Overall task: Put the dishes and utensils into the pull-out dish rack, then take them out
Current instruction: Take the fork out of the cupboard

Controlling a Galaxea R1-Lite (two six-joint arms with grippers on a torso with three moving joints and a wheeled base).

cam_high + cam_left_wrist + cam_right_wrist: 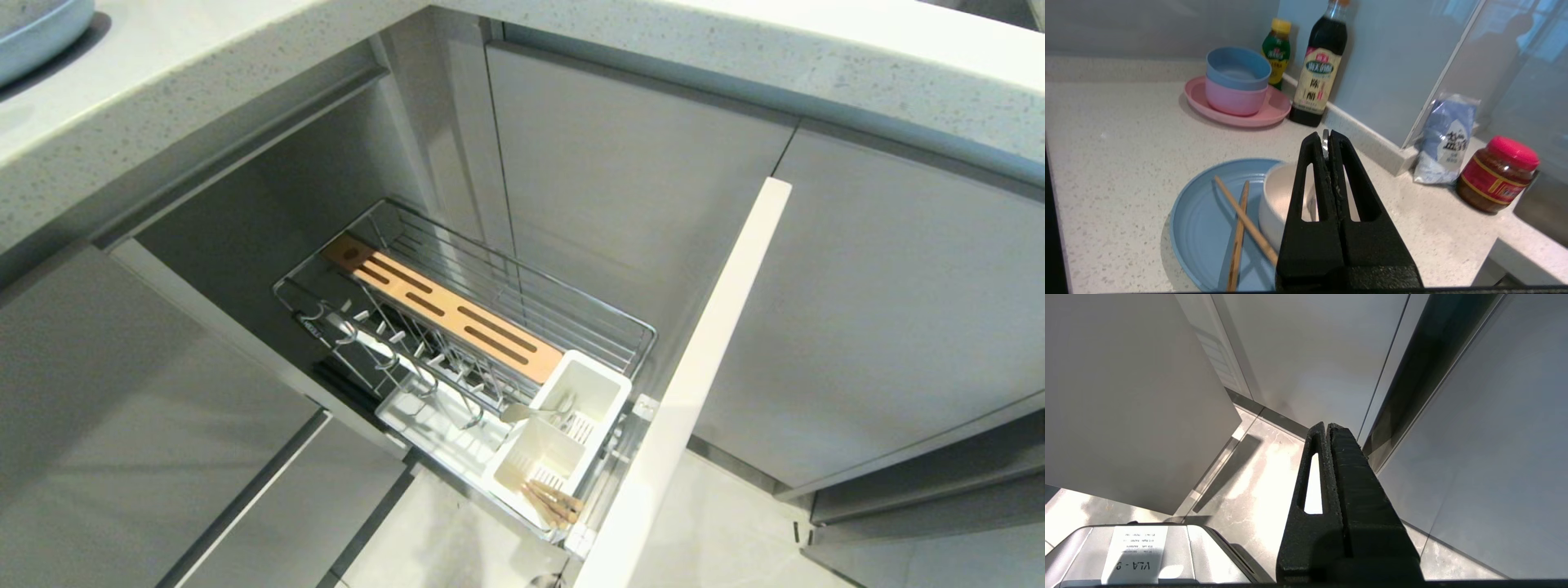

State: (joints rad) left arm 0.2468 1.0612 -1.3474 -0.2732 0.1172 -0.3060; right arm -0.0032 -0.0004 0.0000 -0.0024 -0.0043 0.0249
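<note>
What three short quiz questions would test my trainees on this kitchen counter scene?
1. True or false: the thin light-brown wooden chopsticks lie crossed on the flat pale blue round plate.
2. What stands on the pink round plate? A) two stacked bowls B) a dark bottle C) a red-lidded jar
3. Fill in: the black left gripper is ____ (open or shut).

Key: 1 true; 2 A; 3 shut.

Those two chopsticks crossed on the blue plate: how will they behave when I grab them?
Probably stiff and light: the chopsticks look like thin wood. They lie crossed, so lifting one may drag or flick the other. The plate looks smooth, so they could skid toward the bowl.
</note>
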